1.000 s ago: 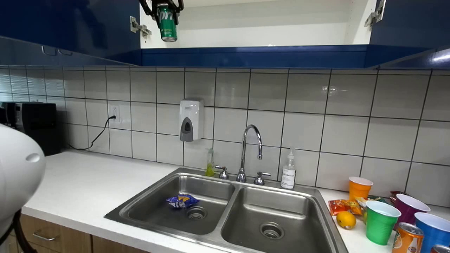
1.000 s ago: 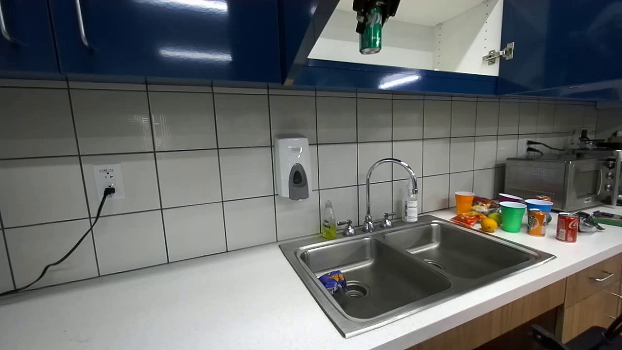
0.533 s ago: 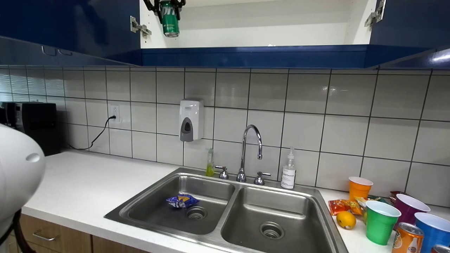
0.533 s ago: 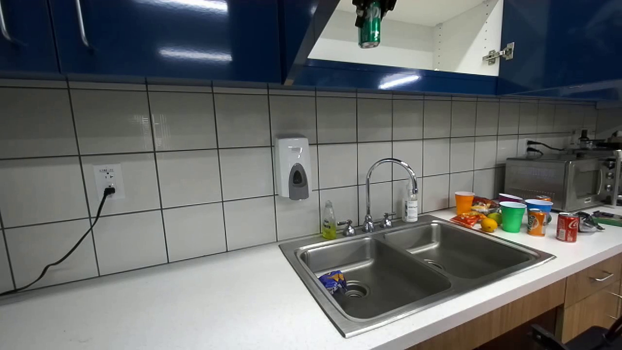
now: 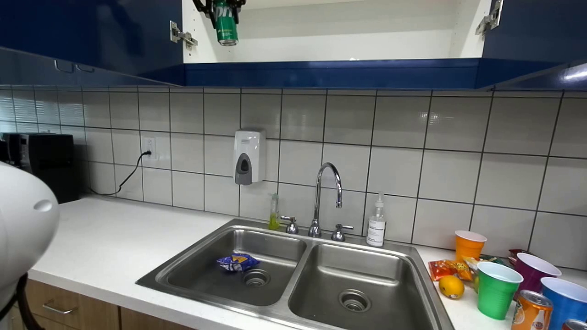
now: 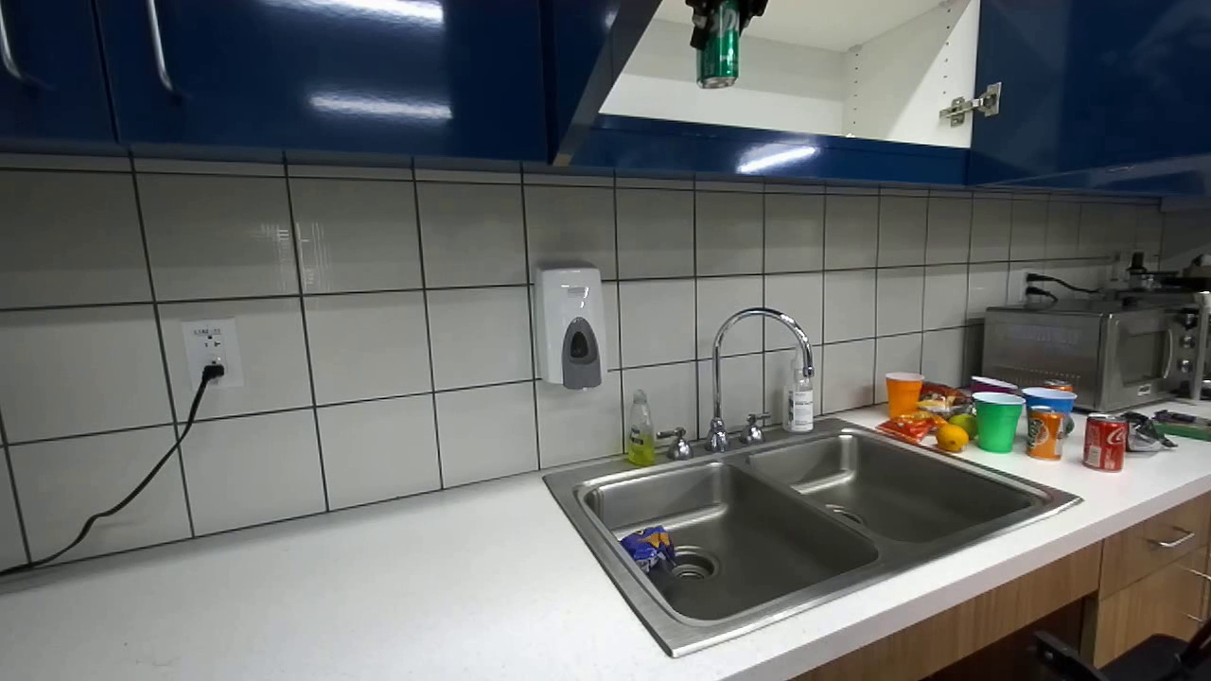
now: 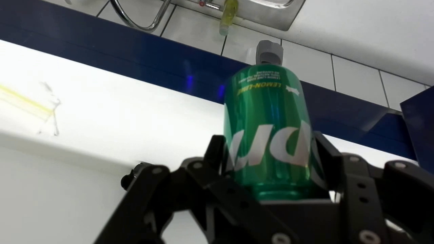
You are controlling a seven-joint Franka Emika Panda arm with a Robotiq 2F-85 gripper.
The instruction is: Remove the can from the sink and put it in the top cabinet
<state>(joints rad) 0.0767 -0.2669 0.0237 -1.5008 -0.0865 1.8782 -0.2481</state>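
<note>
The green can (image 5: 227, 33) hangs upright, bottom end down, with my gripper (image 5: 225, 20) shut around its upper part. In the wrist view the can (image 7: 268, 108) sits between both black fingers of my gripper (image 7: 268, 144), and its top end lies close to the palm. Behind it is the open top cabinet (image 5: 348, 34), white inside with a dark blue lower edge. The can's bottom appears above that edge in both exterior views; how far in it reaches I cannot tell. Below, the steel sink (image 6: 605, 586) holds a crumpled blue-purple packet (image 6: 649, 548) in one basin.
Swung-open blue doors (image 5: 91, 36) with metal hinges (image 5: 183, 35) flank the cabinet opening. A wall soap dispenser (image 5: 250, 158) and the gooseneck faucet (image 5: 318, 201) are underneath. Cups, cans, snacks and fruit crowd the counter around the green cup (image 6: 997, 421).
My gripper has risen a little with the can still in it, and drifted slightly sideways in one exterior view. Nothing else has moved.
</note>
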